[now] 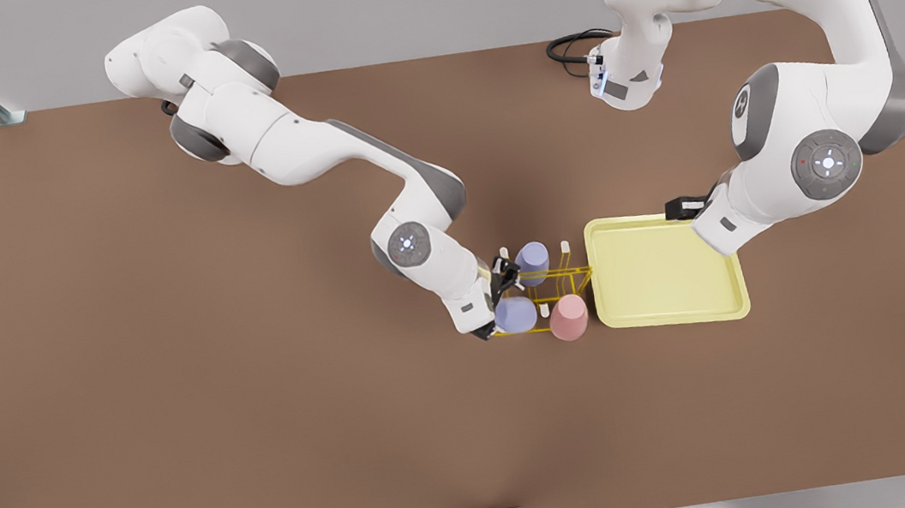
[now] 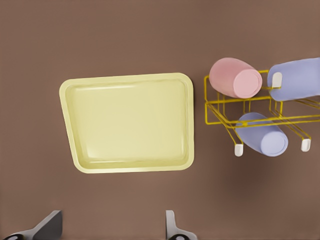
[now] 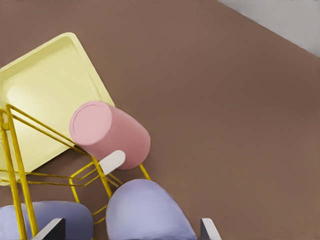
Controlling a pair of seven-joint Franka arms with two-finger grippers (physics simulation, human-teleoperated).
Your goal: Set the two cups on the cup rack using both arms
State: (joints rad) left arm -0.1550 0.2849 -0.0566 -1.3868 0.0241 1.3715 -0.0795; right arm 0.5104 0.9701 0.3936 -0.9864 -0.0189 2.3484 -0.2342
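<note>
1. Closest to the lens, the right tool [image 1: 494, 301] hangs at the end of the cup rack [image 1: 571, 274] on the front view's left. Its fingers [image 3: 209, 229] are spread wide on either side of a lavender cup [image 1: 518, 313], with a gap showing on one side, so nothing is clamped.
2. That lavender cup sits on the rack's near row. A second lavender cup [image 1: 532, 257] sits on the far row, just behind it.
3. Beside the near lavender cup, the salmon pink cup [image 1: 569, 317] sits tilted on the rack at the corner next to the tray, with a white-tipped peg [image 3: 112, 162] against its side.
4. Just past the rack, the flat pale-yellow tray [image 1: 660, 218] lies bare on the brown counter [image 1: 178, 408].
5. At the tray's far edge, on the front view's right, the left tool [image 1: 684, 206] waits above it, its fingers [image 2: 175, 231] wide apart and empty.
</note>
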